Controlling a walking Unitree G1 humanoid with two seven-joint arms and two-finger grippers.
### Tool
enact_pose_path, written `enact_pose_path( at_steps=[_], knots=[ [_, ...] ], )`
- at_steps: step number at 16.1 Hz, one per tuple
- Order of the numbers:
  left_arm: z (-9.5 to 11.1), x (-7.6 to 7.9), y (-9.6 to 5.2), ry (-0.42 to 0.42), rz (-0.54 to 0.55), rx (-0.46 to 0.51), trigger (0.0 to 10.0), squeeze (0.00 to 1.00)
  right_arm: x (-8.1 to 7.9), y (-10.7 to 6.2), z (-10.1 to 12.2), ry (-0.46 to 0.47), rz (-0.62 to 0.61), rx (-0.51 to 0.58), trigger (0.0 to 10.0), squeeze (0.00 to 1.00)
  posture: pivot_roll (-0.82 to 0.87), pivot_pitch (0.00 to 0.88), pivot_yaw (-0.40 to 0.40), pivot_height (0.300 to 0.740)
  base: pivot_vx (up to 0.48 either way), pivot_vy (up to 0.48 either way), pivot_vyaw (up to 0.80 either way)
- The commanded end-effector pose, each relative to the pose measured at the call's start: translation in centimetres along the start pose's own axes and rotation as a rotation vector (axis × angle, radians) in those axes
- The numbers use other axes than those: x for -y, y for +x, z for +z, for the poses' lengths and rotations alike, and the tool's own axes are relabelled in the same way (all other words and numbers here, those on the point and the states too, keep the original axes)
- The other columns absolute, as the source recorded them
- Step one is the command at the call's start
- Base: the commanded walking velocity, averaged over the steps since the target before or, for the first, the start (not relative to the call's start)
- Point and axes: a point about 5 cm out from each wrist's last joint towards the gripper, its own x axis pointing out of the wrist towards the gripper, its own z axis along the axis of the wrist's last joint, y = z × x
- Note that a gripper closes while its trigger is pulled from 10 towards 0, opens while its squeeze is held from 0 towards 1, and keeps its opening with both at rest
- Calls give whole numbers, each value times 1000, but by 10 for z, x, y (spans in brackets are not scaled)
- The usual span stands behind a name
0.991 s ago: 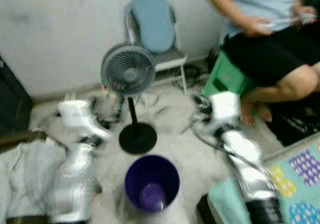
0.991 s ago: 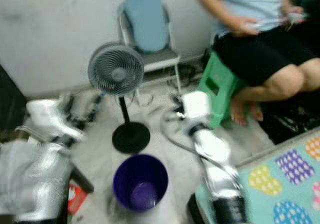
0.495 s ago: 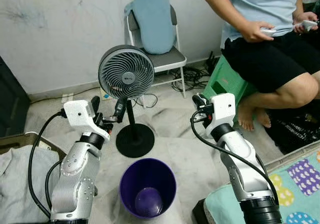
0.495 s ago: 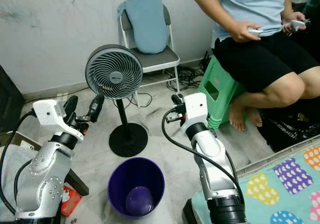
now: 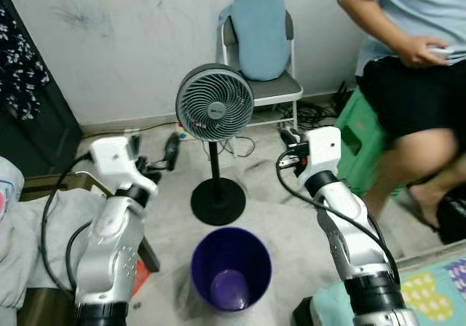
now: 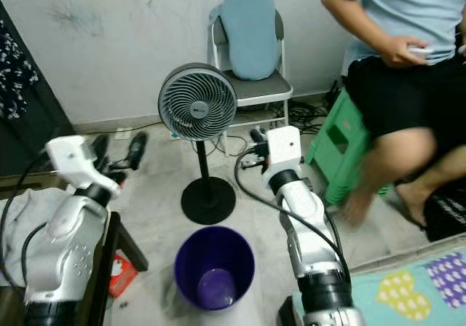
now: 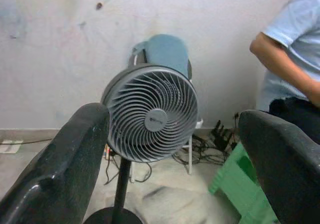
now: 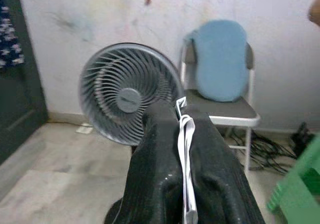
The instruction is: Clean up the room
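Observation:
A purple bin [image 5: 231, 268] stands on the floor between my two arms, with nothing in it. My left gripper [image 5: 154, 154] is held at chest height to the left of a grey pedestal fan [image 5: 215, 108]. It is open with nothing between its fingers [image 7: 65, 169]. My right gripper [image 5: 287, 132] points past the fan's right side and is shut on a thin white strip [image 8: 186, 159], which sticks out between the two black fingers [image 8: 155, 184].
Behind the fan is a folding chair with a blue cushion [image 5: 261, 35]. A person [image 5: 422, 57] sits on a green stool [image 5: 355, 140] at the right, with cables on the floor nearby. A dark cabinet [image 5: 33, 115] and grey cloth [image 5: 29, 231] are at the left; a red packet [image 6: 118, 268] lies on the floor.
The camera has swung left, so the fan, chair and person have shifted right and more of the dark cabinet has come into view. Both arms have shifted and turned slightly.

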Motion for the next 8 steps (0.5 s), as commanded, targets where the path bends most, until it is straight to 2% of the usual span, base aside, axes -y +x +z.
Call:
enact_pose_path(
  at_steps=[1,4,8],
  knots=[
    [-4,-9,-3,26,16,-29,10000,0,-5,6,5,-6,21,20,10000,0,-26,0,-5,740,0,0,0],
    [-30,-35,-21,52,68,-151,10000,0,-11,4,-7,-18,28,-20,10000,0,-36,0,-10,740,0,0,0],
    [-51,-40,-22,53,26,-244,10000,0,-7,-4,-26,-16,13,-109,10000,0,-41,12,-2,740,0,0,0]
  ],
)
